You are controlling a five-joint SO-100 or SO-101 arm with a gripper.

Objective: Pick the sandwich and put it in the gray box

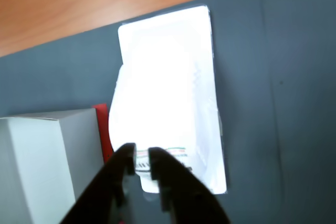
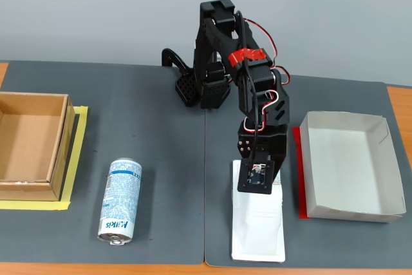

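Note:
The sandwich (image 1: 168, 93) is a white wedge-shaped plastic package lying flat on the dark mat, its printed label at the end nearest my fingers. In the fixed view the sandwich (image 2: 259, 227) lies front centre, pointing toward the table's front edge. My gripper (image 1: 142, 156) sits low over the label end, its black fingers (image 1: 163, 174) closed and empty. The fixed view shows the gripper (image 2: 257, 188) above the package's far end. The gray box (image 2: 347, 169) stands just right of it, empty; its corner (image 1: 47, 161) shows at the wrist view's left.
A blue-white drink can (image 2: 121, 201) lies on its side at front left. A brown cardboard box (image 2: 29, 146) on yellow tape stands at the left edge. A red strip (image 2: 299, 172) runs along the gray box's left wall. The wooden table edge (image 1: 79, 3) lies beyond the mat.

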